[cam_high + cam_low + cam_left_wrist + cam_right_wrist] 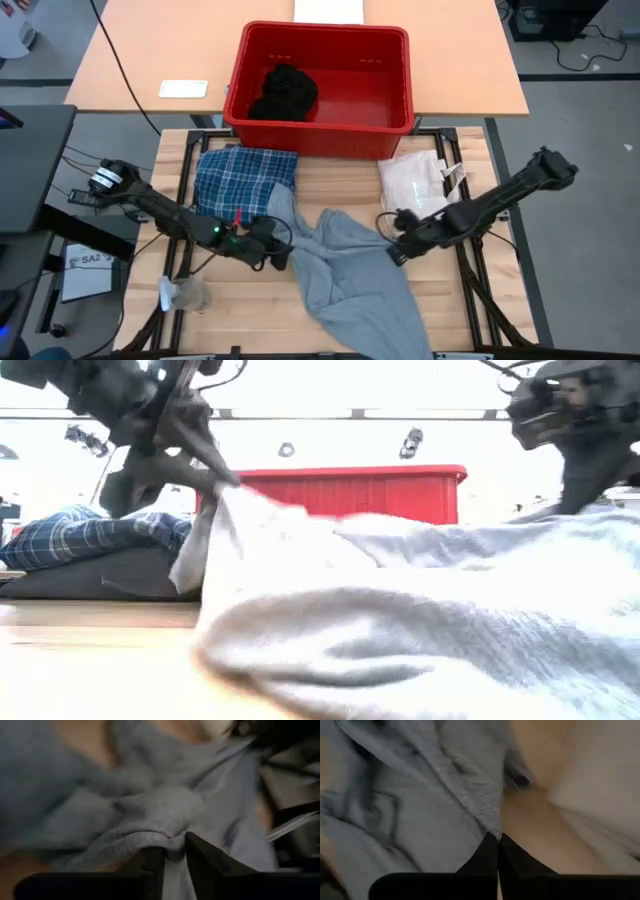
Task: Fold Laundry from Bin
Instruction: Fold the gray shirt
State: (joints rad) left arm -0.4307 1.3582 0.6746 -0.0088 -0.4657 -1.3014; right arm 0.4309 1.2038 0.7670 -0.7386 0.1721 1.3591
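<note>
The left tool (174, 854) is clamped on a fold of the light grey garment (350, 275) spread across the tabletop (480, 300). The right tool (497, 851) pinches its opposite edge, fingers together.

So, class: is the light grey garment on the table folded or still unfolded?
Unfolded: the light grey garment lies spread and rumpled across the table, no neat folds.

Lab: robot rig, cabled floor (575, 50)
</note>
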